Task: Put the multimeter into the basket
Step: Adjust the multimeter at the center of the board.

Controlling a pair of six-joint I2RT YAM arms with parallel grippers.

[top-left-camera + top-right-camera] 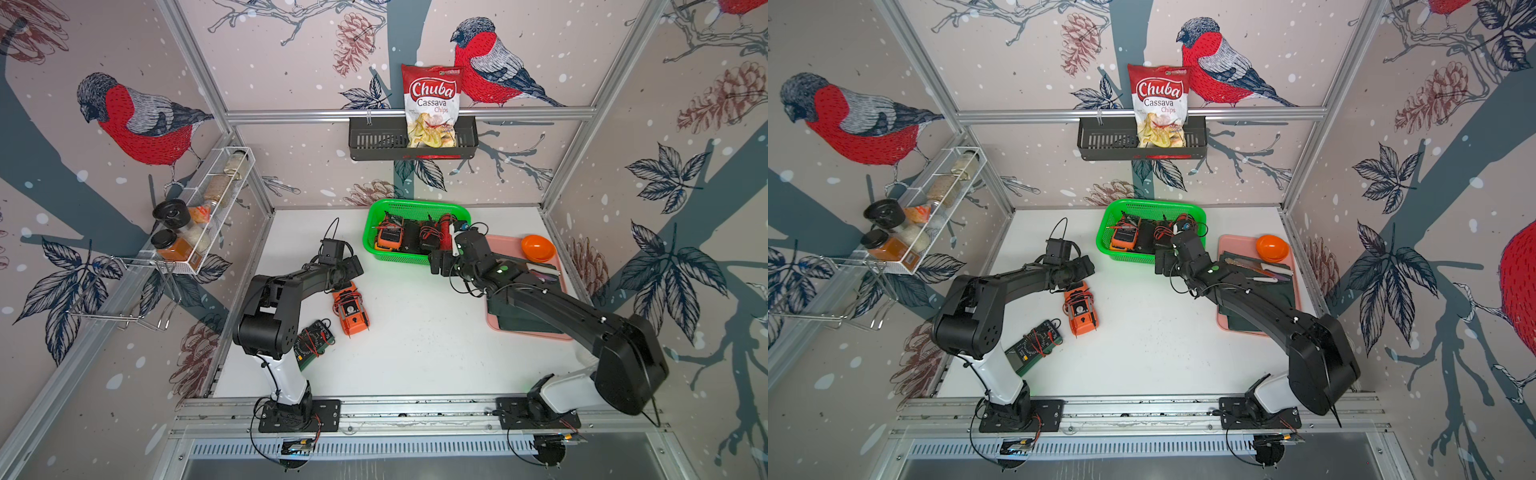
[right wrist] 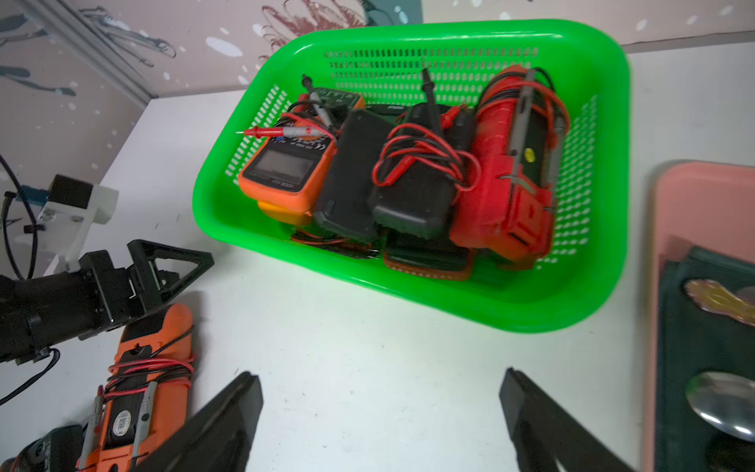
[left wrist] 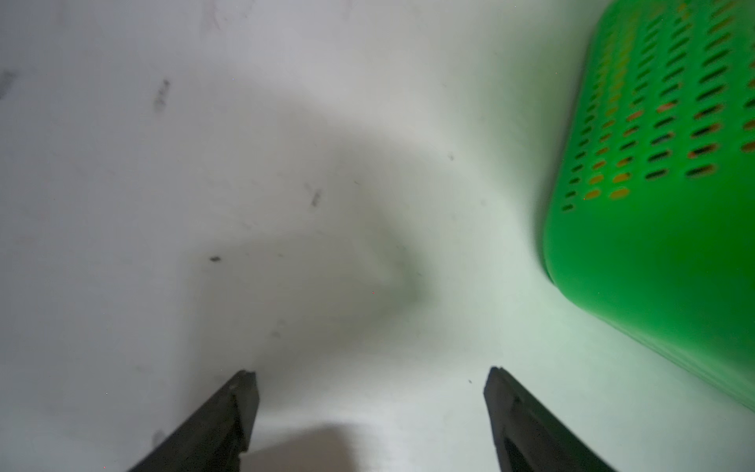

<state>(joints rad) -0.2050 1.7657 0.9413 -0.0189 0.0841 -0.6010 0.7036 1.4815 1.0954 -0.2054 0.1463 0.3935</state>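
Right wrist view looks down at the basket [image 2: 449,312], where several multimeters [image 2: 286,171] lie packed together with their leads. The right gripper [image 2: 380,380] hovers over the table [image 2: 367,327] near the basket's long wall, fingers spread wide with nothing between them. An orange multimeter [image 2: 173,327], leads wrapped round it, lies on the table well apart from the basket. The left gripper [image 3: 369,380] hangs by that meter's basket-facing end, fingers likewise spread and empty. A dark green multimeter [image 1: 316,341] lies farther from the basket, just beyond the orange one. A pink tray [image 2: 694,175] sits beside the basket.
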